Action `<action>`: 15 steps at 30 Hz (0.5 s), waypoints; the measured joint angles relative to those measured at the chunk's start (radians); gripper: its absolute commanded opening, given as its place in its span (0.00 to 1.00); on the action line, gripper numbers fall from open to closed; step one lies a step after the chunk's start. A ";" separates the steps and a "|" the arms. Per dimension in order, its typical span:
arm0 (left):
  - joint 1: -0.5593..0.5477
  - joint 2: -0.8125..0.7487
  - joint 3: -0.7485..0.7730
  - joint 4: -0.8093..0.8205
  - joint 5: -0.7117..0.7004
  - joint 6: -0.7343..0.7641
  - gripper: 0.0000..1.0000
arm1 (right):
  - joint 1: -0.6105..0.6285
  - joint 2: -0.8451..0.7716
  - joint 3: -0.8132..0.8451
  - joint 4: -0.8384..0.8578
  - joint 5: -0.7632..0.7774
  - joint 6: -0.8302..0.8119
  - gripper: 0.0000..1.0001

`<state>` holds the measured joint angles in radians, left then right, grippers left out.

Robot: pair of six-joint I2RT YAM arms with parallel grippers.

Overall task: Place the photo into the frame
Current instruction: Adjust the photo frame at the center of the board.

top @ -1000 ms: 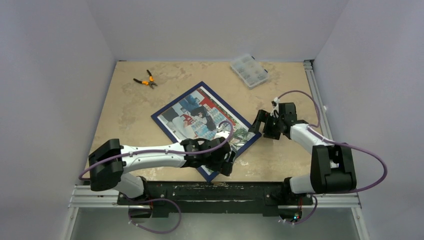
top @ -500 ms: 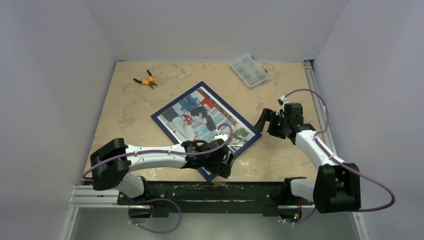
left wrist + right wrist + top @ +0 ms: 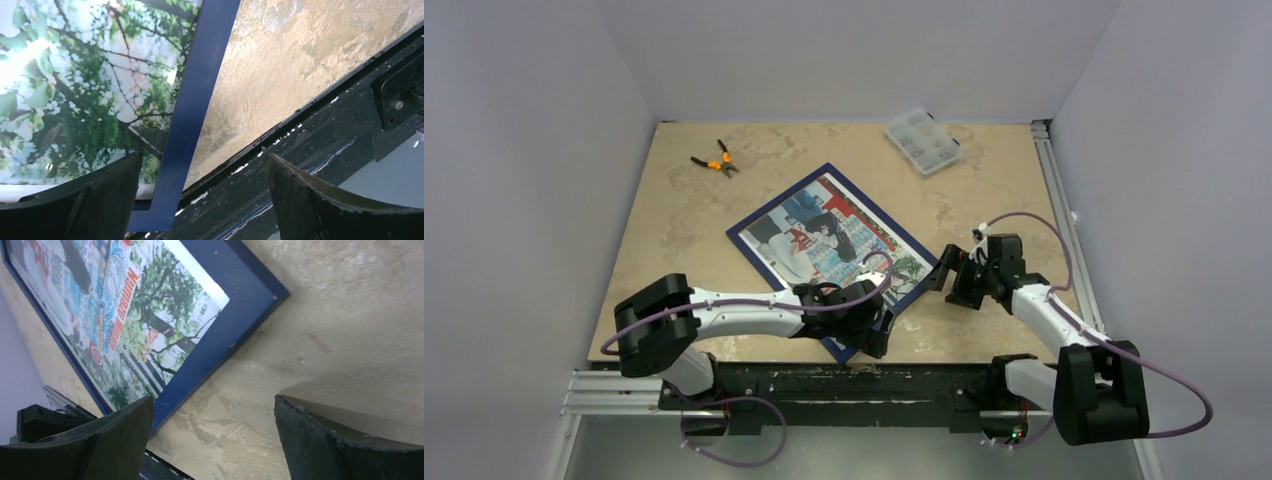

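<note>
On the table: photo (image 3: 834, 240) inside frame (image 3: 886, 217) | left gripper (image 3: 200, 167), right gripper (image 3: 212, 402) spread wide, holding nothing

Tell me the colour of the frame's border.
Dark blue; the frame shows best in the right wrist view.

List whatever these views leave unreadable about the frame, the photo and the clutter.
Top view: the frame's near rails are partly hidden under the left pincer.
Wrist views: the photo is cut off by the image edges; only parts show.
Top view: the clear box's contents are too small.
All views: the frame's underside is hidden against the table.
</note>
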<state>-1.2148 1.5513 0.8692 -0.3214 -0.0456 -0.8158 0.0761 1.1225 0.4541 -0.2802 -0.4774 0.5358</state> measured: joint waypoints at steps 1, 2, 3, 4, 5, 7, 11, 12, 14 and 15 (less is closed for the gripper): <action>0.001 0.000 0.000 0.000 0.001 0.000 0.90 | 0.009 0.001 -0.004 0.015 -0.005 0.010 0.89; 0.002 0.000 0.000 0.000 0.002 -0.001 0.90 | 0.021 0.005 -0.009 0.032 -0.008 0.024 0.88; 0.002 0.000 0.000 0.000 0.005 -0.001 0.89 | 0.035 0.012 -0.011 0.050 -0.010 0.035 0.88; 0.002 0.000 0.001 0.001 0.007 -0.001 0.89 | 0.050 0.024 -0.011 0.069 -0.012 0.050 0.88; 0.001 0.000 0.004 0.001 0.011 -0.001 0.89 | 0.067 0.040 -0.011 0.095 -0.013 0.064 0.88; -0.005 0.005 0.012 0.009 0.020 -0.002 0.89 | 0.100 0.074 -0.003 0.138 -0.015 0.088 0.88; -0.026 0.063 0.075 0.003 0.035 0.005 0.88 | 0.147 0.162 0.045 0.195 -0.010 0.121 0.88; -0.029 0.077 0.090 0.004 0.039 0.005 0.88 | 0.147 0.180 0.060 0.199 -0.004 0.124 0.89; -0.037 0.122 0.137 0.009 0.057 0.008 0.88 | 0.147 0.227 0.105 0.199 0.017 0.124 0.89; -0.040 0.140 0.156 0.014 0.065 0.008 0.88 | 0.147 0.246 0.122 0.199 0.025 0.121 0.89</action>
<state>-1.2545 1.6917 1.0252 -0.3077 0.0193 -0.8078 0.2234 1.3685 0.5766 -0.0811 -0.4526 0.6567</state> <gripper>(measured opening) 0.888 0.886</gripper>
